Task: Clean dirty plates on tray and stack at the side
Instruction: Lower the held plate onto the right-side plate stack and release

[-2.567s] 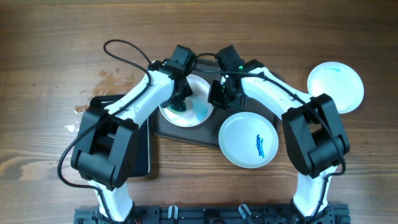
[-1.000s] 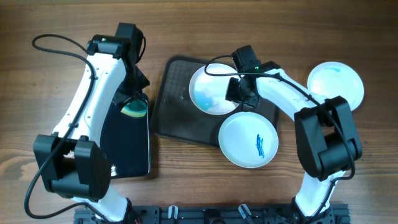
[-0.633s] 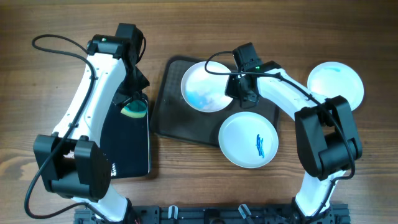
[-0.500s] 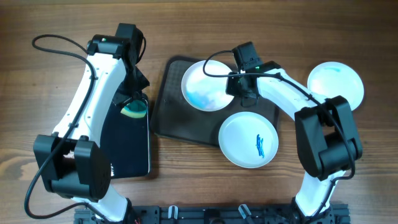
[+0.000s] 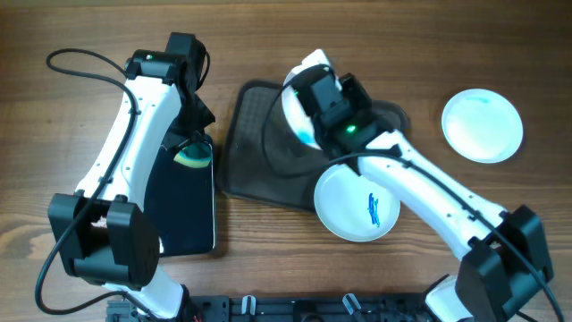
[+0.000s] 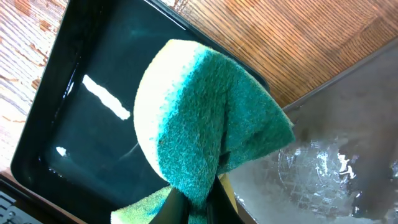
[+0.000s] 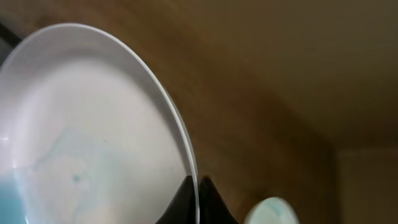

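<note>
Because the plate [image 7: 93,143] is stiff, slick with a blue smear and likely to chip, I judge its rim the only hold, and my right hand [image 7: 196,198] is pinched shut on that rim, holding it tilted above the tray [image 5: 255,152]. My left hand [image 6: 193,208] is clamped on the sponge [image 6: 205,118] over the small black tray [image 6: 74,124]. Open counter [image 5: 447,54] lies rightward toward the plate set aside [image 5: 482,125], but the scribbled plate [image 5: 356,201] sits beneath my arm.
</note>
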